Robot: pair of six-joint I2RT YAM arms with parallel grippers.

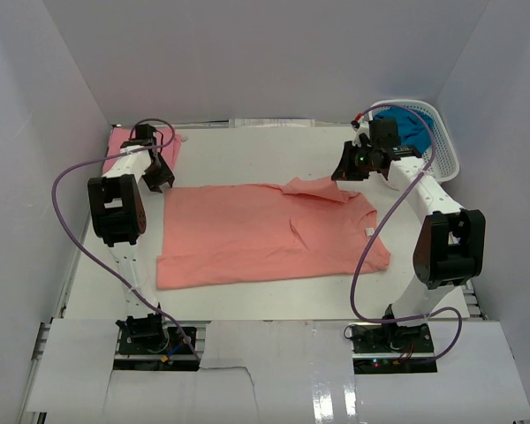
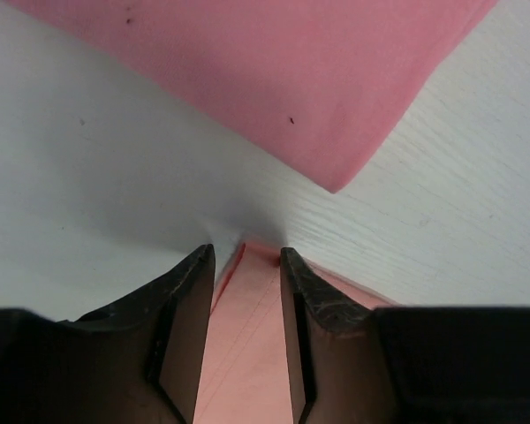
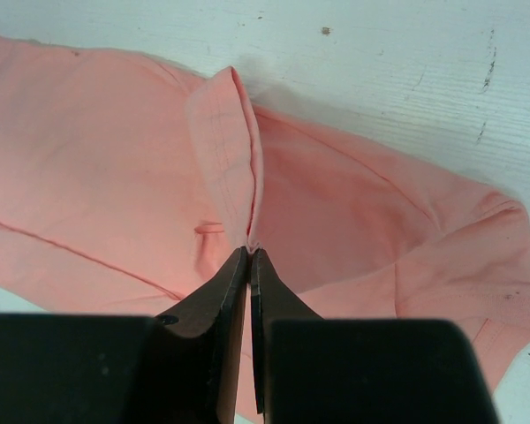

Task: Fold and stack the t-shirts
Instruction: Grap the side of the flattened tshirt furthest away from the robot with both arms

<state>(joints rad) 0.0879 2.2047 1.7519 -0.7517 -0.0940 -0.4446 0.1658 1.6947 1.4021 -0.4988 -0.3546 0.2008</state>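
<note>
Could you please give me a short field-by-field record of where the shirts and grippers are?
salmon-orange t-shirt: spread out centrally, far right part folded over
pink t-shirt: far left corner of table
teal-blue t-shirt: in white basket, far right
left gripper: open astride salmon shirt's far left corner
right gripper: shut on that shirt's pinched fold
</note>
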